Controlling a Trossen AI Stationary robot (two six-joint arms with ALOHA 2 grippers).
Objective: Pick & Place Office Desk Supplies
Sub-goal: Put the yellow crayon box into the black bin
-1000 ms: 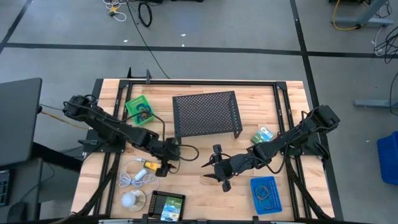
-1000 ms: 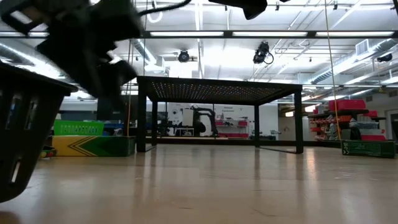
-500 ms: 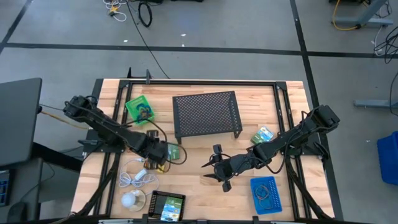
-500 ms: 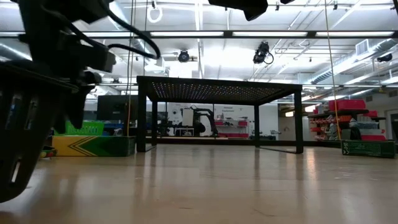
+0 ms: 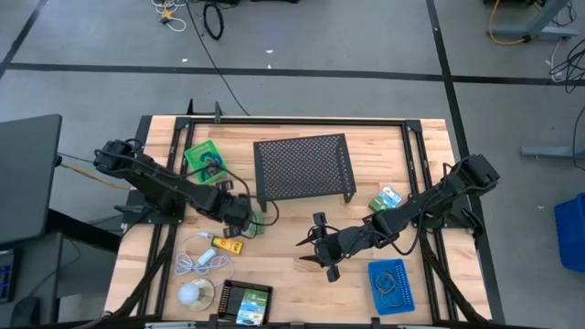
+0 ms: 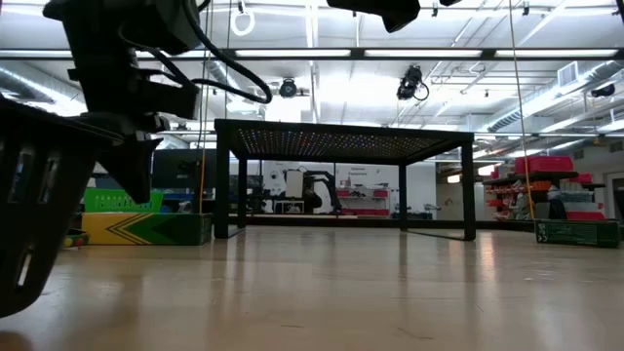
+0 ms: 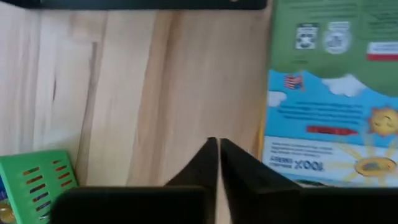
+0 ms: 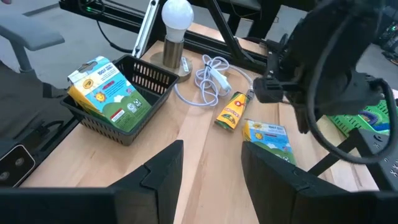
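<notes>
Hovering just left of centre in the high view, my left pincer (image 5: 245, 216) was pressed shut, and the left wrist view showed its two dark fingers (image 7: 214, 168) meeting tip to tip with nothing between them. A green-blue packet (image 7: 329, 93) lay flat on the desk (image 7: 143, 93) just beside those tips, filling the right side of that frame; I judged I had closed short of it or slipped off its edge, since the packet sat untouched rather than pinched. In the high view the same packet (image 5: 257, 224) showed at the pincer's lower right, near the front leg of the black mesh stand (image 5: 303, 167).

My right pincer (image 5: 322, 249) waited at lower centre of the high view, its fingers standing apart and empty, probably kept clear so the two arms would not cross.

The other supplies lay where they could be reached from either side. A yellow block (image 8: 231, 111) lay in the middle of the right wrist view, next to the white cable (image 8: 209, 76). A black tray (image 8: 118, 109) at that frame's left already held a second packet (image 8: 106, 84), propped upright, which suggested the trays were the destinations. A green tray (image 5: 205, 160) sat at upper left of the high view and a blue tray (image 5: 391, 284) at lower right, with another packet (image 5: 388, 197) at the right.
</notes>
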